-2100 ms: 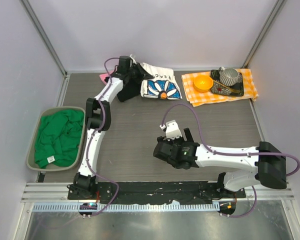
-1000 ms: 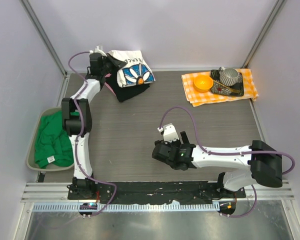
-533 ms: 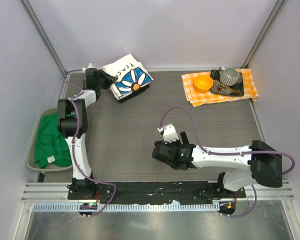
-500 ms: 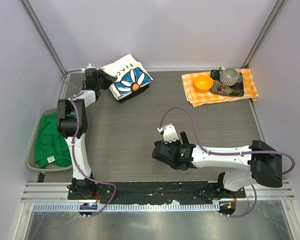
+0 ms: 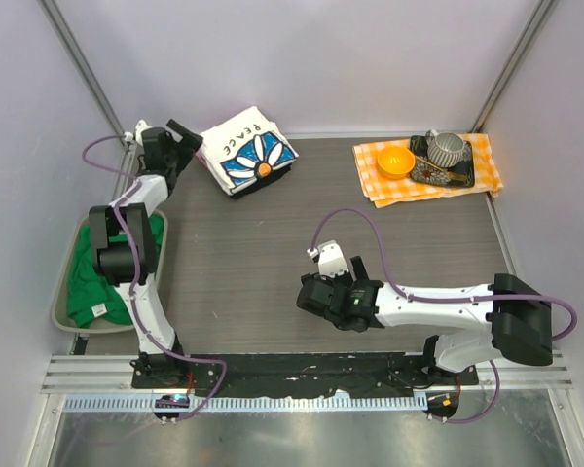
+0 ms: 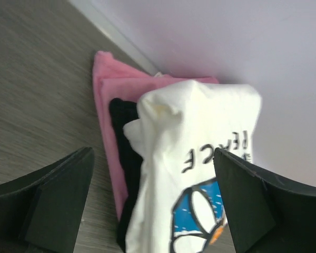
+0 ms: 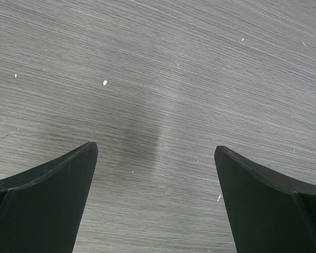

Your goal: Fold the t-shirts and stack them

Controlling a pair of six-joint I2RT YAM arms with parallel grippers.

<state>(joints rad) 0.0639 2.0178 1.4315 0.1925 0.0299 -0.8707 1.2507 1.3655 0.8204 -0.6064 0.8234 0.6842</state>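
A folded white t-shirt with a blue daisy print [image 5: 250, 148] tops a stack at the back left of the table. In the left wrist view the white tee [image 6: 200, 153] lies over a black tee [image 6: 122, 132] and a pink tee [image 6: 106, 100]. My left gripper [image 5: 191, 140] stands open just left of the stack, its fingers [image 6: 47, 205] apart from the cloth and holding nothing. A green tee [image 5: 102, 277] lies crumpled in a grey bin [image 5: 60, 282] at the left. My right gripper [image 5: 310, 297] hangs open over bare table [image 7: 158, 79].
An orange-and-white checked cloth [image 5: 382, 190] at the back right carries an orange bowl [image 5: 394, 161] and a dark tray [image 5: 462, 175] with a grey cup [image 5: 448, 148]. Walls close in the back and both sides.
My left arm swung left with the daisy tee, set it on the stack at the back left, opened and drew back from it. The right arm stayed still.
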